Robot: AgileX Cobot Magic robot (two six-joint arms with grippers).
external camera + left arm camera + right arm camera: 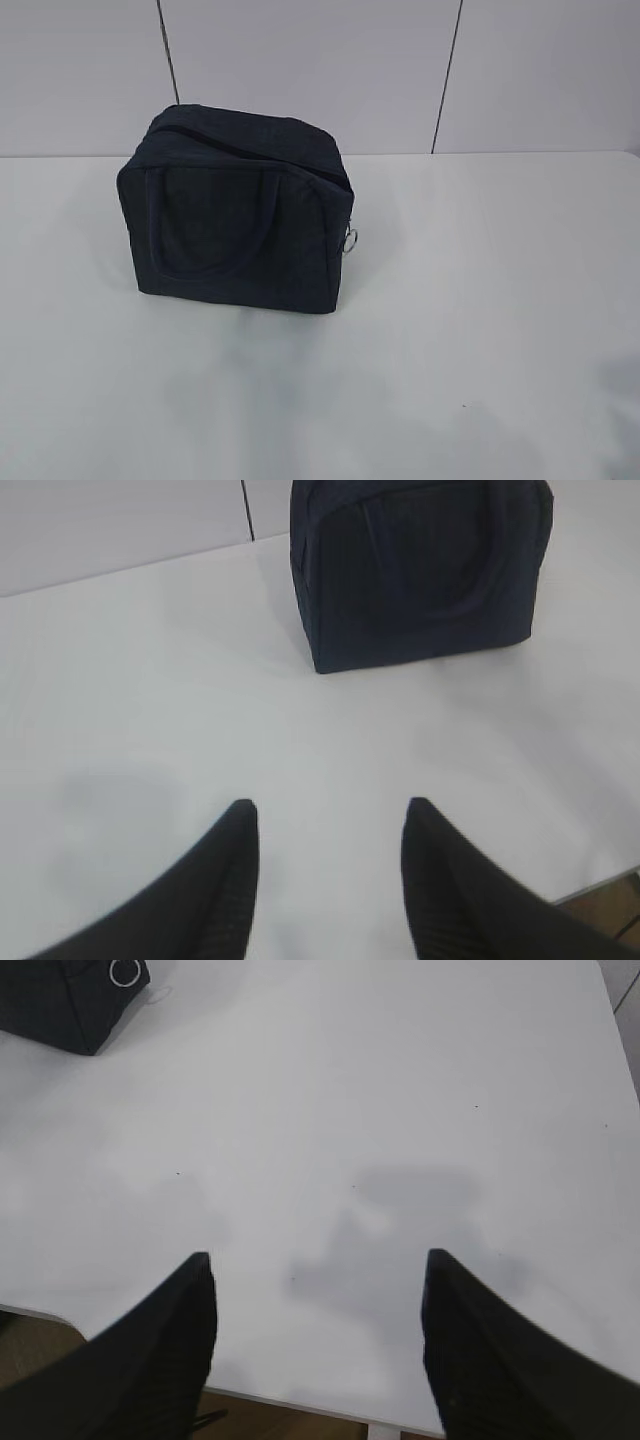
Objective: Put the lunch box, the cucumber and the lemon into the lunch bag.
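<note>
Navy fabric lunch bag [235, 215], upright on white table [480, 330]; my left gripper [330, 825] and right gripper [315, 1280], both well away from it, gape empty.

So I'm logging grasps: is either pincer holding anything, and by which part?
Nothing is held: left pincer and right pincer are open over bare table.

The bag [235, 210] stands on the table [480, 330], left of centre and near the back edge, its ring pull [350, 239] hanging at its right end. Both grippers hover over the table's front edge.
</note>
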